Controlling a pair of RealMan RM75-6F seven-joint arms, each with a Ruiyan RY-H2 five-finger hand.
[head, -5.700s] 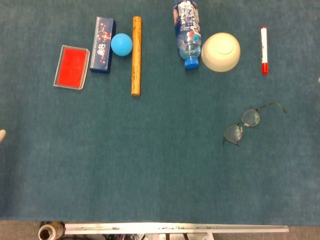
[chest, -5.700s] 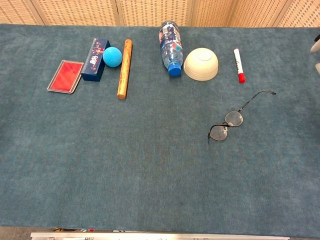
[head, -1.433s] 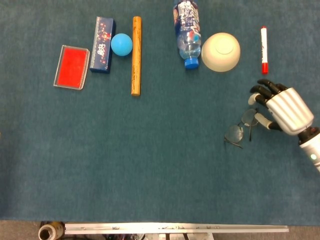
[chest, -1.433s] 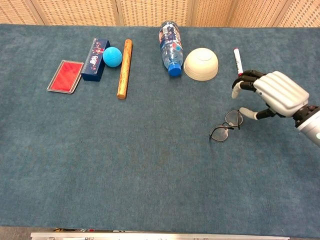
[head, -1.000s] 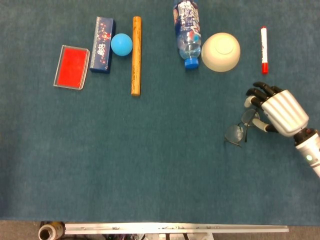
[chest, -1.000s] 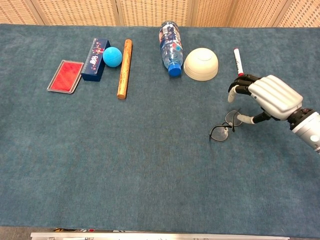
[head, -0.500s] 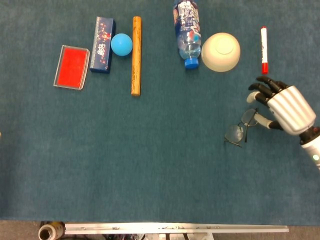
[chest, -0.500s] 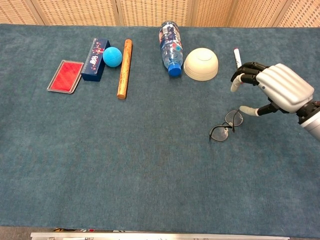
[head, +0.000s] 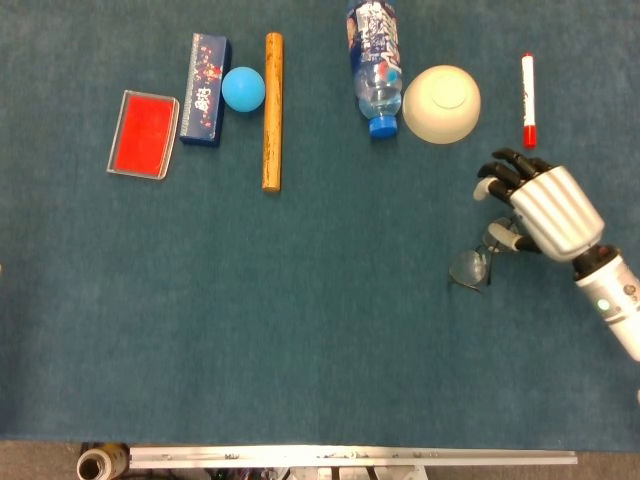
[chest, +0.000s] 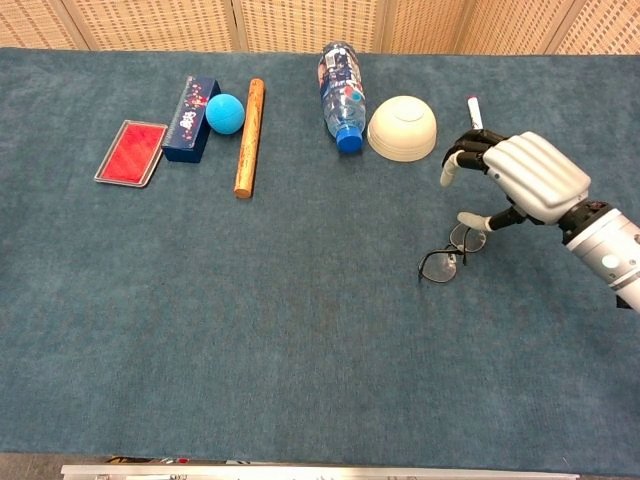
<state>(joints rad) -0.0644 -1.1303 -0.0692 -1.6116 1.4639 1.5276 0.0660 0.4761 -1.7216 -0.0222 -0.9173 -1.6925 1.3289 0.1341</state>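
Head view: the right hand (head: 545, 210) hovers over the far half of a pair of glasses (head: 470, 267) lying on the blue tabletop (head: 320, 330), its fingers (head: 495, 185) curled but apart and gripping nothing. The glasses' long axis runs on a diagonal, one lens toward the near left, the other hidden under the thumb. Beyond the hand lie a red-capped marker (head: 527, 98), an upturned cream bowl (head: 441, 103) and a water bottle (head: 375, 65) on its side; broad bare cloth stretches left and toward the near edge. Chest view: the same right hand (chest: 520, 180) sits just above the glasses (chest: 445, 262), thumb near the upper lens, dark fingers (chest: 462, 158) spread short of the bowl (chest: 402, 128). A wooden stick (chest: 248, 137), blue ball (chest: 225, 113), dark box (chest: 190, 118) and red case (chest: 131, 152) line the far left, well apart from the hand. The left hand is out of frame.
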